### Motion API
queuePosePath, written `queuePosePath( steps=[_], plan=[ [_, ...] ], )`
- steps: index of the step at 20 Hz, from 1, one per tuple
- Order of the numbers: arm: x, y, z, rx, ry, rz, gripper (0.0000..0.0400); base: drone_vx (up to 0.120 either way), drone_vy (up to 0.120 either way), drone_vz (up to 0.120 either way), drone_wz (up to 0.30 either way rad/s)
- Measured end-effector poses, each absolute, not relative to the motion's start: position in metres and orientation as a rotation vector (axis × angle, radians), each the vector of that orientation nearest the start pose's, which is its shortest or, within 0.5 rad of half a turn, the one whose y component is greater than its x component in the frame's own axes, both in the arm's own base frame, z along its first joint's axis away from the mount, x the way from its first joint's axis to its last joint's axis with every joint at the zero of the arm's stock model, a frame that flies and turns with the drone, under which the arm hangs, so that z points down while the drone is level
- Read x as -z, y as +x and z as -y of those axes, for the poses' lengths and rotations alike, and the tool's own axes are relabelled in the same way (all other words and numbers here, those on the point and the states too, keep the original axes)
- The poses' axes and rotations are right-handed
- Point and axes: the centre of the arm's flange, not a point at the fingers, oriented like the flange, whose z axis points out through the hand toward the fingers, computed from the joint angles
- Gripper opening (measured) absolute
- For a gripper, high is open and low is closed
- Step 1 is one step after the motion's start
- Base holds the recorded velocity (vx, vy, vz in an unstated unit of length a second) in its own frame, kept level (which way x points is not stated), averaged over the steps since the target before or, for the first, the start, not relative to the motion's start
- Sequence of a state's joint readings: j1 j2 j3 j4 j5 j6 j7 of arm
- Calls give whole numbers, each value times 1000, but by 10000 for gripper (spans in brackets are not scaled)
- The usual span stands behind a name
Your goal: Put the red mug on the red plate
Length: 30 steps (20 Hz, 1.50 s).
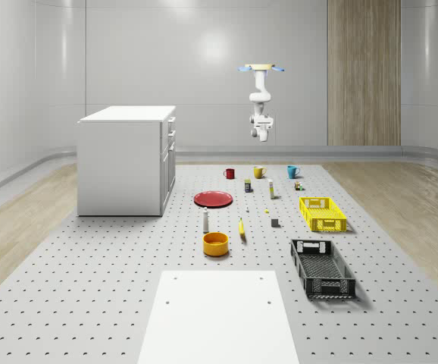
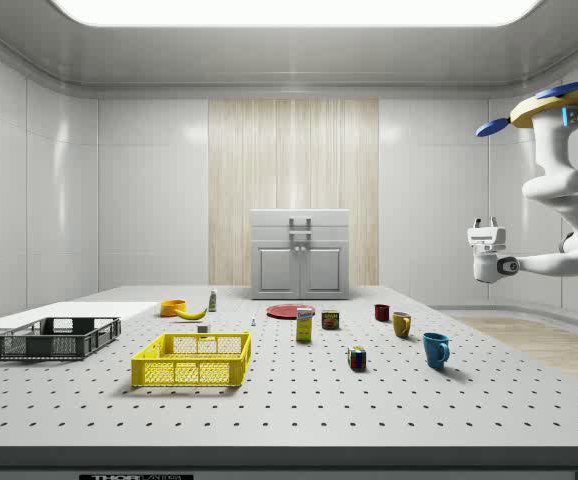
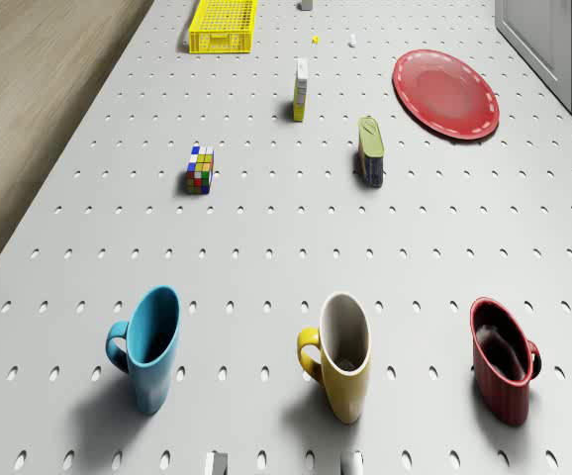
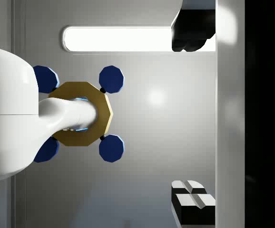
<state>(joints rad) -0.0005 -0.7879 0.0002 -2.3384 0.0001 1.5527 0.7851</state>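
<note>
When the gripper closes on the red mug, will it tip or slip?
Likely rigid. The red mug stands upright on a flat base, so it probably won't roll. Its glossy wall may be slippery, and the side handle could twist it if gripped off-center.

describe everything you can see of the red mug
The red mug is a glossy, ceramic-looking cup with a dark inside and one loop handle. It stands upright, mouth open, on the perforated table, at the end of a row beside the yellow mug. The red plate lies apart from it, further along the table. Nothing touches the mug but the table; nothing shows inside it. The drone hovers high up, to one side of the mugs.
</note>
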Motion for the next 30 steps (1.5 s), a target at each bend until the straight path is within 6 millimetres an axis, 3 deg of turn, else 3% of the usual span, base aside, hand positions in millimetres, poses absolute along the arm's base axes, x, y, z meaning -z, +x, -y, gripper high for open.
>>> queuePosePath(
  steps=[8, 13, 30],
  plan=[
    [-654, 302, 0, 12, -2899, -1201, 400, 0, -5, 0, 0],
    [-676, 303, 0, 18, -2898, -1200, 400, 104, -120, 0, 0],
    [-691, 304, 0, 37, -2894, -1199, 400, 120, -120, 0, 0]
  ],
)
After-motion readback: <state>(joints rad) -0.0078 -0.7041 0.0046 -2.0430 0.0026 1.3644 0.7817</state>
